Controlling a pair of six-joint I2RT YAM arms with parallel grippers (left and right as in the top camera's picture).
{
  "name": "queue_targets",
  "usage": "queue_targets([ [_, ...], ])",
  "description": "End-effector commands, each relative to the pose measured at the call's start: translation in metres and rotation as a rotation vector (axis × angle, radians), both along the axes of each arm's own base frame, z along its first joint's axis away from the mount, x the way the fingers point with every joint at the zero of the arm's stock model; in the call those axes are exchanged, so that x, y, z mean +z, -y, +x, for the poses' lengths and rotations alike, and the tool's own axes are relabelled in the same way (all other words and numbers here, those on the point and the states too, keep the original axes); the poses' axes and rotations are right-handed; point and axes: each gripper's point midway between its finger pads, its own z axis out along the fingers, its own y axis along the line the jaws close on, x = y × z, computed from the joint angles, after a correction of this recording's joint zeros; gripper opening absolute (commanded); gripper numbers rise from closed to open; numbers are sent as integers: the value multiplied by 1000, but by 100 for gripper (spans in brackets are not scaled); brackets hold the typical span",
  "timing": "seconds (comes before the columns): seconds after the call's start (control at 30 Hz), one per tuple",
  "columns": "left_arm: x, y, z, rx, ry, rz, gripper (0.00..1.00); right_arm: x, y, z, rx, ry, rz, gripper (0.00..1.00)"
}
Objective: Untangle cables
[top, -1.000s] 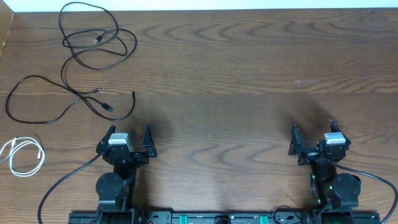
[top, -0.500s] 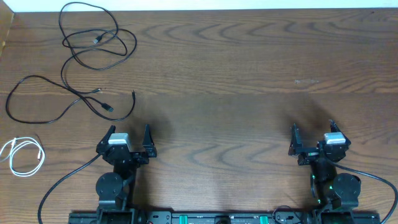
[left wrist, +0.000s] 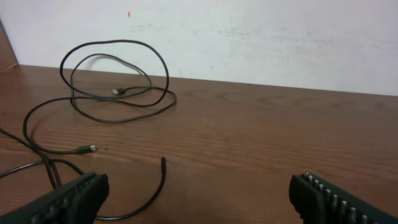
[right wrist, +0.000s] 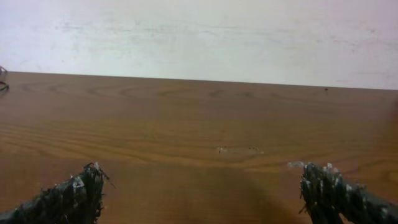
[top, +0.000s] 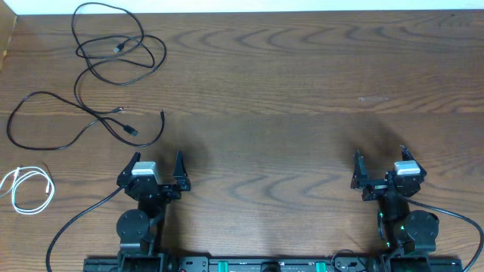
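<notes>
Both pincers sit at the near edge of the table: left gripper and right gripper spread wide, nothing held. Black cables sprawl in overlapping loops toward the far-left corner; white cable lies coiled apart at the left edge. Thin, matte, small plugs. Expect light, limp, prone to drag and snag; best pinched just behind a plug end.

Matt wood-grain table; thin, smooth black cables; matt wall.
</notes>
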Motion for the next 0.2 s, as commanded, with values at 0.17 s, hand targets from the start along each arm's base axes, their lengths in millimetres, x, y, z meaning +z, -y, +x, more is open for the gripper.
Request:
queue_targets([
  [0.17,-15,-1,-1,6,-47,3,98,0,4,0,-20,4,-11,99],
])
